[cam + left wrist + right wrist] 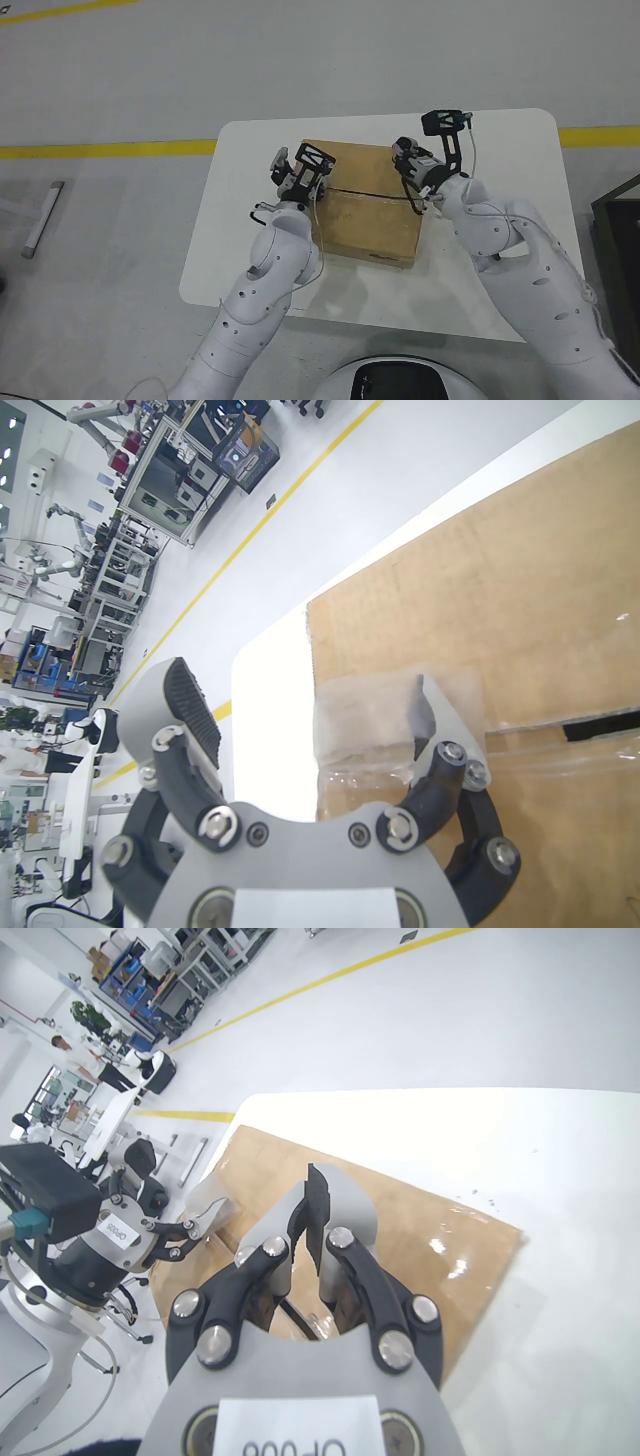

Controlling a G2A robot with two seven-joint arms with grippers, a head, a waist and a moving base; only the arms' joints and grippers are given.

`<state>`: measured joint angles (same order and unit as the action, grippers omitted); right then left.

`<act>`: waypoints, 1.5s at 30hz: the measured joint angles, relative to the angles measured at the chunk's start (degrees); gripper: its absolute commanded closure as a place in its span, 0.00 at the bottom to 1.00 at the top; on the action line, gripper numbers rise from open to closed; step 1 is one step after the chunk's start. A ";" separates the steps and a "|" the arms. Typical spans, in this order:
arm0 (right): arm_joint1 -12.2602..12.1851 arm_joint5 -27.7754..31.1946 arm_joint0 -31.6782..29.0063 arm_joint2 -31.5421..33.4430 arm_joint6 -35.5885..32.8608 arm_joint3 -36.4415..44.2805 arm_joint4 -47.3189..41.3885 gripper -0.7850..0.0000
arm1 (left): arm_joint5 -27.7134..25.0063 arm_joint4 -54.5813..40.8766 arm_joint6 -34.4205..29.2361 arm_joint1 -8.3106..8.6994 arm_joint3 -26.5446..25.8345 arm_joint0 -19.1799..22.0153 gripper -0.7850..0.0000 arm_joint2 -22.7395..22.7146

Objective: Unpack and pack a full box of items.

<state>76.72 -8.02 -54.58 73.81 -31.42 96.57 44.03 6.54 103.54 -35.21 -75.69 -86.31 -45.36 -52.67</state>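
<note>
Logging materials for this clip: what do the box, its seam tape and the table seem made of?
Box: brown cardboard, matte, with folded flaps meeting at a seam. Tape: clear plastic film, glossy, wrinkled, catching glints. Table: smooth, plain white top; laminate or painted, cannot tell.

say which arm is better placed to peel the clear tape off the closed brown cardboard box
Probably left. The left jaws stand open astride the wrinkled end of the clear tape at the edge of the brown cardboard box; the right jaws are shut over the box top.
</note>
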 measured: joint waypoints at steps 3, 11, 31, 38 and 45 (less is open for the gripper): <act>-0.44 0.19 -1.35 3.18 -0.50 1.19 -1.04 1.00 | -0.63 -0.20 0.03 -0.62 -0.34 0.13 0.00 1.20; -1.35 1.21 -4.64 9.23 -1.21 2.25 -3.17 1.00 | -1.72 0.15 0.08 -2.62 0.82 2.01 0.00 4.93; -3.23 5.10 -12.67 19.94 -1.89 5.29 -8.18 1.00 | -2.59 -0.97 0.30 -9.75 8.33 8.23 0.00 15.28; -3.73 6.66 -14.13 21.81 -2.86 5.87 -10.57 1.00 | -3.35 -0.58 -0.04 -11.95 9.54 9.20 0.00 17.42; -4.11 8.08 -14.44 22.28 -3.59 6.19 -13.40 1.00 | -3.78 1.14 -0.54 -12.95 6.75 8.30 0.00 16.73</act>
<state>72.60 0.06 -69.02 96.09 -35.01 102.76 30.64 2.76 104.68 -35.74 -88.64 -79.56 -37.07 -35.94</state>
